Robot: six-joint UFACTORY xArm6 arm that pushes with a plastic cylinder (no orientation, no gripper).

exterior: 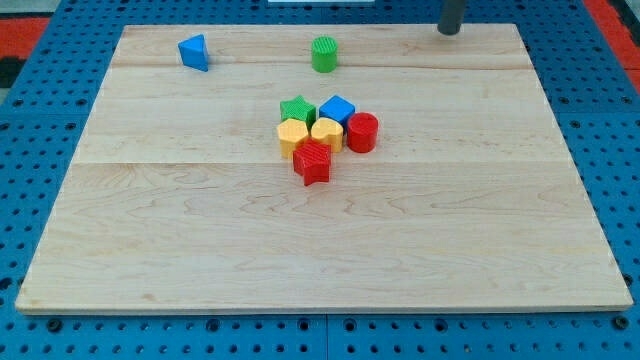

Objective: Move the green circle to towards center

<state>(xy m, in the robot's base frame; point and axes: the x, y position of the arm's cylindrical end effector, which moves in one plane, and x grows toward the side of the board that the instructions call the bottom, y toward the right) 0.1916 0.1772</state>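
The green circle point(324, 54), a short green cylinder, stands near the view's top edge of the wooden board point(180, 220), a little left of middle. My tip point(449, 31) is at the view's top right, at the board's top edge, well to the right of the green circle and apart from every block. Below the green circle, around the board's middle, lies a tight cluster: green star point(297, 110), blue cube point(338, 109), red cylinder point(362, 132), yellow heart point(326, 133), yellow hexagon point(292, 137), red star point(312, 163).
A blue triangle point(195, 52) sits at the view's top left of the board. The board lies on a blue perforated base point(40, 120).
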